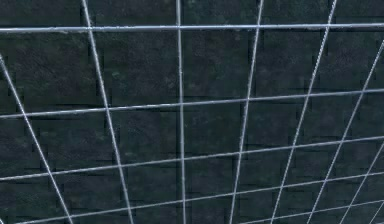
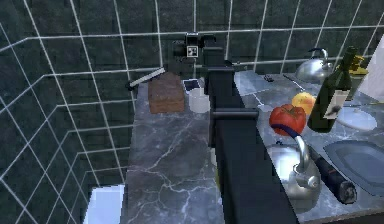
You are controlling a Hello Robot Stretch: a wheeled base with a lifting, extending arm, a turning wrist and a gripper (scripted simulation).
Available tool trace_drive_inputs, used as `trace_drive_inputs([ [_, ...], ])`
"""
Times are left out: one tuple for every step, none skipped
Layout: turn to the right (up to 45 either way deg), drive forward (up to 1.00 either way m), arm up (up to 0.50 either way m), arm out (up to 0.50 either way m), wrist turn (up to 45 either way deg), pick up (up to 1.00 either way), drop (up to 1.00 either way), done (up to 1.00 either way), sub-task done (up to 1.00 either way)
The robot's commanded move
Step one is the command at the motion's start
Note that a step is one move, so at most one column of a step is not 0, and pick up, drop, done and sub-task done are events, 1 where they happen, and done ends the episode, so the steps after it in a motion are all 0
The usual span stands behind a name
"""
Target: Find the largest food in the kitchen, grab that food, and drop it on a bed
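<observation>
One claw [image 2: 186, 86] hangs at the far end of the dark arm [image 2: 235, 140], out over the marbled bench [image 2: 160, 165]. Its tip is lost against the things lying there, so I cannot tell whether it has hold of anything.

Just beside the claw, toward the arm side view's left, lies a brown loaf of bread [image 2: 164, 96]. Its long axis runs much the same way as the arm. Whether loaf and claw touch, I can't make out. To my eye that loaf is the biggest food on show, so the coming move looks to turn on a short shift to that side, with the grip taken across the loaf's narrow width.

A white cup [image 2: 200, 101] stands between the loaf and the arm. Just beyond the loaf rests a knife-like utensil [image 2: 148, 78]. Well off to the claw's right sit a red tomato [image 2: 287, 119], a dark bottle [image 2: 335, 92] and a kettle [image 2: 314, 66]. Ahead of the robot stands a dark tiled wall [image 1: 180, 110].
</observation>
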Motion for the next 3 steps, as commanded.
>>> trace_drive_inputs([
  [0.0,0.00,-0.10,0.00,0.0,0.00,0.00,0.00,0.00],
  [0.0,0.00,0.00,0.00,0.0,1.00,0.00,0.00,0.00],
  [0.0,0.00,0.10,0.00,0.0,0.00,0.00,0.00,0.00],
])
